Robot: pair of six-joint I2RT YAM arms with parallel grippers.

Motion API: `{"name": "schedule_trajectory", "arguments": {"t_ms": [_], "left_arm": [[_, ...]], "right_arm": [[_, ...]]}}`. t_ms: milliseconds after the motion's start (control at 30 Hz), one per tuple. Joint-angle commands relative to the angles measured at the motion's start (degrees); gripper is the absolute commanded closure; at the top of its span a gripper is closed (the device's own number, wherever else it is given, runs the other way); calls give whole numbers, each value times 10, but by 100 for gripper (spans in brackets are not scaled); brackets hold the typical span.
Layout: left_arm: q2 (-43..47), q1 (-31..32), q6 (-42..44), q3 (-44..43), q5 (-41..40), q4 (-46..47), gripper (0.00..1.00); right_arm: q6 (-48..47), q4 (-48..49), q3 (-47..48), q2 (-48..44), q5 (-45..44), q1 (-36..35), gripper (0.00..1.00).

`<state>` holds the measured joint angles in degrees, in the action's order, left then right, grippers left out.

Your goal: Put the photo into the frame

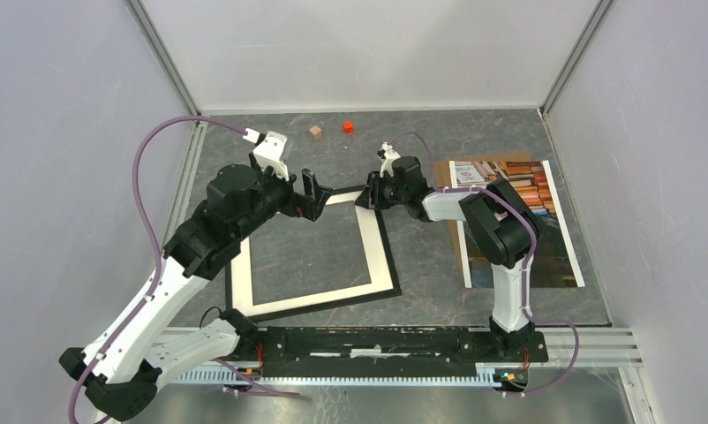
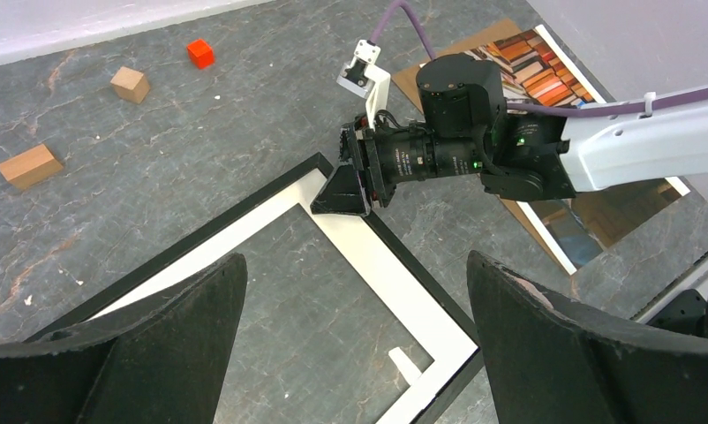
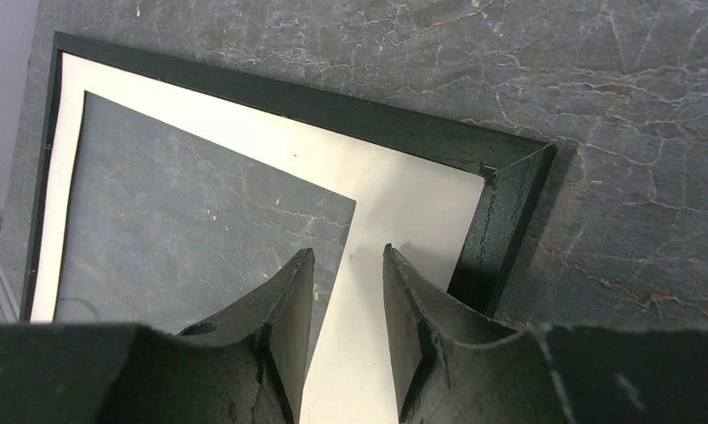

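Dark grey marbled worktop [image 1: 421,247] fills all my views, with pale walls around it. On it the frame [image 3: 502,225] lies flat, and the white mat [image 3: 395,177] sits inside its black edge. Through the opening of the mat I see the worktop.

The right fingers [image 3: 289,300] stand low over the far right corner of the frame. They are narrow, with only a small gap. In this gap I see the white mat, and nothing is pinched there. The black corner of the frame is just to the right of them, and the inner edge of the mat runs beside one finger. In the left wrist view the tips seem to touch the corner area, but I cannot tell if they really press on it.

The left fingers [image 2: 183,336] are wide apart and hold nothing. They hang above the frame. Between them I see a part of the mat and of the black edge, and ahead of them the right fingers.

The photo [image 1: 531,185], a picture of book shelves, lies flat on the worktop to the right of the right fingers, apart from the frame. In the top view the right arm hides a part of it. Beyond both pairs of fingers, near the far wall, a red cube [image 1: 348,126] and a wooden cube [image 1: 315,132] lie near each other.
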<state>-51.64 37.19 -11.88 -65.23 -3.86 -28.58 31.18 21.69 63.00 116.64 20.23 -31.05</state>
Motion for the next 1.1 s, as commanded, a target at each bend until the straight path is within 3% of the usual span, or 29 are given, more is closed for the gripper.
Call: {"name": "schedule_trajectory", "arguments": {"t_ms": [0, 133, 267, 433, 567, 667, 833, 967, 1067], "left_arm": [[2, -3, 2, -3, 10, 21, 0], [-4, -3, 2, -3, 10, 22, 0], [-10, -3, 1, -3, 13, 22, 0], [-15, -3, -4, 1, 24, 28, 0], [-34, -3, -16, 0, 50, 31, 0], [-71, -2, -48, 12, 84, 48, 0], [-175, -1, -130, -22, 213, 34, 0], [-197, 5, -238, 35, 194, 128, 0], [-230, 18, -300, 73, 173, 218, 0]], "right_arm": [[-36, -34, 31, -36, -27, -2, 58], [-56, -72, 49, -70, -32, -2, 52], [-118, -181, 40, -138, -68, -2, 45], [-194, -313, -51, -285, -228, 3, 34], [-202, -340, -163, -398, -315, 38, 27], [-212, -352, -225, -458, -307, 90, 25], [-204, -345, -290, -510, -288, 188, 23], [-178, -288, -314, -508, -212, 263, 24], [-141, -235, -312, -487, -212, 290, 24]]}}
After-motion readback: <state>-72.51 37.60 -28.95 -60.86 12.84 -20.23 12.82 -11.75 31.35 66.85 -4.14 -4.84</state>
